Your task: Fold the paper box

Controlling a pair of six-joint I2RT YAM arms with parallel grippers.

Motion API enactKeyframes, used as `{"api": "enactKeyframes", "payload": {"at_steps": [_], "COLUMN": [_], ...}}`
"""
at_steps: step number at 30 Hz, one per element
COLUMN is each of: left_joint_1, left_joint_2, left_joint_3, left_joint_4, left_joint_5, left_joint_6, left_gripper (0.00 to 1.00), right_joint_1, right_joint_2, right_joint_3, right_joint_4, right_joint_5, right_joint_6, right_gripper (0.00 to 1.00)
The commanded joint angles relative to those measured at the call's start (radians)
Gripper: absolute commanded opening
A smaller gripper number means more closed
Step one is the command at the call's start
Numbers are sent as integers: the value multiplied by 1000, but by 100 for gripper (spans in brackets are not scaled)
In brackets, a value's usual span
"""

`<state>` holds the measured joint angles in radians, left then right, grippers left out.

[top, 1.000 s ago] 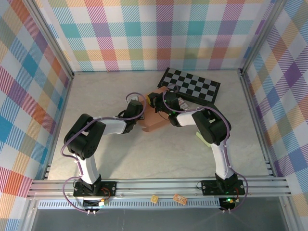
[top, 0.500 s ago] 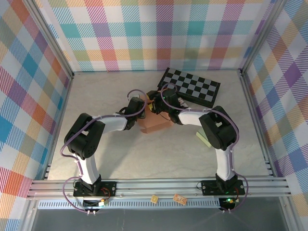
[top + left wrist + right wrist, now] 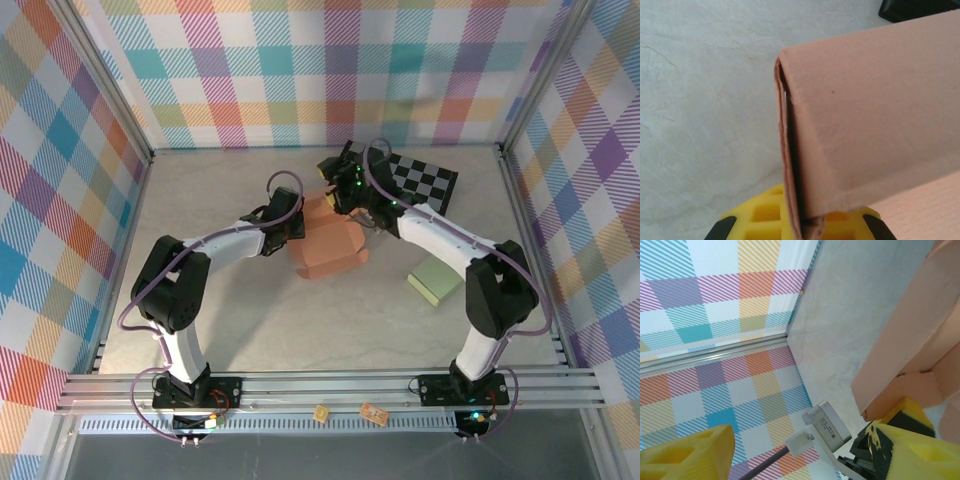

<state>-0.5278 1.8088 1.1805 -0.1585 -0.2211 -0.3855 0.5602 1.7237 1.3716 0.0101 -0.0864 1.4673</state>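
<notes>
Over the last second the right arm has lifted off the paper box point(image 3: 325, 240) and stretched toward the far edge. The right gripper point(image 3: 340, 185) now hovers by the box's far corner near the checkerboard point(image 3: 428, 182), its yellow fingers point(image 3: 685, 455) spread wide and holding nothing. The box lies mid-table point(image 3: 220, 300), more opened out than before, with a flap loose on its right side. The left gripper point(image 3: 288, 225) stays at the box's left wall; its fingers point(image 3: 770, 217) appear clamped on the doubled edge, though the wrist view crops them. I judge the fold only partly made.
</notes>
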Motion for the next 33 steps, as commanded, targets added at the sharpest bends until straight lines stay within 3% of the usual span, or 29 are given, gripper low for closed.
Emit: {"api": "enactKeyframes", "payload": {"at_steps": [1, 9, 13, 20, 24, 33], "left_joint_1": [12, 74, 99, 115, 115, 114], "left_joint_2": [-45, -4, 8, -26, -22, -7], "left_joint_3": [75, 300, 361, 363, 373, 399], "left_joint_4": [-177, -513, -635, -688, -690, -699], "left_joint_5": [62, 236, 323, 365, 373, 382], "left_joint_6": [-52, -71, -65, -56, -52, -45], "left_gripper": [0, 0, 0, 0, 0, 0], "right_joint_1": [-37, -138, -158, -161, -161, -144], "right_joint_2": [-29, 3, 23, 16, 3, 11], "right_joint_3": [70, 346, 392, 284, 194, 131], "right_joint_4": [-211, -587, -687, -609, -569, -558], "right_joint_5": [-5, -113, -183, -311, -318, -229], "right_joint_6": [-107, -461, -539, -434, -411, -495], "right_gripper": [68, 63, 63, 68, 60, 58]}}
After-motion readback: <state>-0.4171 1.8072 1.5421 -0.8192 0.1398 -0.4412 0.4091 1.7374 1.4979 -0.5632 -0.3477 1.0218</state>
